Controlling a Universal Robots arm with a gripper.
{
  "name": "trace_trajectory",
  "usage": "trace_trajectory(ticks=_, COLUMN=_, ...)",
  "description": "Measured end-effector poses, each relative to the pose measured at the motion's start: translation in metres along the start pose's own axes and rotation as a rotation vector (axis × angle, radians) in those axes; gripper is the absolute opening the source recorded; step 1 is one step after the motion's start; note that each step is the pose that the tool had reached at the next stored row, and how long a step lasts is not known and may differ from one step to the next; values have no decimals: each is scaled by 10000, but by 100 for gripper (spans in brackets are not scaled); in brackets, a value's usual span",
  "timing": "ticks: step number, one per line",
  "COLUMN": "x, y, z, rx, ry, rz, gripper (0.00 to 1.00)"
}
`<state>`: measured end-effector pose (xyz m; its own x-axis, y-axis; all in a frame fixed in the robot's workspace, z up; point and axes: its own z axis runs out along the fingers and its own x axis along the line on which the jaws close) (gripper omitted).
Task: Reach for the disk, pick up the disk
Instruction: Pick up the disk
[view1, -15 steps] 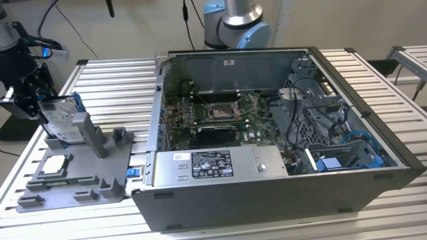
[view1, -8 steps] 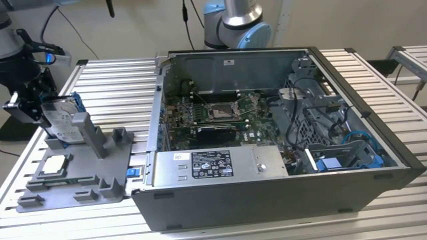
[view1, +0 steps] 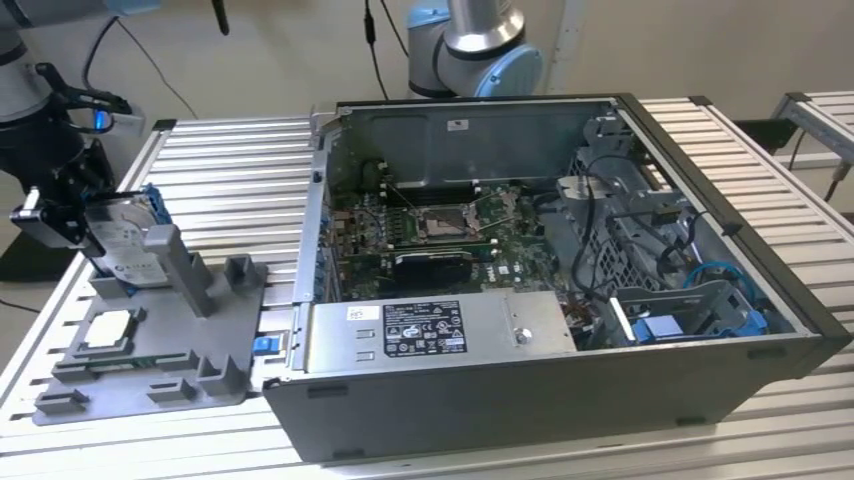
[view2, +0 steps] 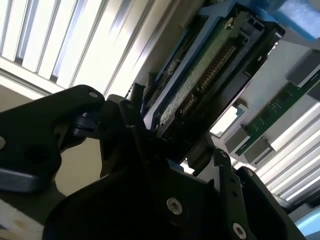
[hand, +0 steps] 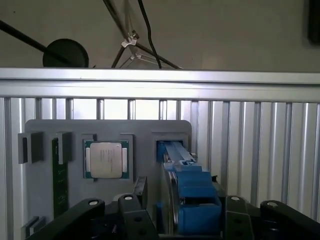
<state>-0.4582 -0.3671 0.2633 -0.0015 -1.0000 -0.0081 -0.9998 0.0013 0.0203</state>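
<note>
Nearby, square chip (hand: 106, 160) beside the disk (hand: 192, 195) on grey tray (hand: 140, 131).

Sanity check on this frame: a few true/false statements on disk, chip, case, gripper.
1. The disk stands on edge on the grey fixture. True.
2. The chip sits inside the computer case. False: it lies flat on the fixture.
3. The gripper is at the disk. True.
4. The computer case is closed. False: its side is open and the motherboard is showing.
</note>
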Motion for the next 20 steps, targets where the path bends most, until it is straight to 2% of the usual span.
trace_trajectory(ticks=18, x=0, y=0, z=4, rx=3, ry=-1, rz=0, gripper=0)
trace_trajectory(ticks=20, x=0, y=0, z=4, rx=1, ry=24, rz=1, gripper=0)
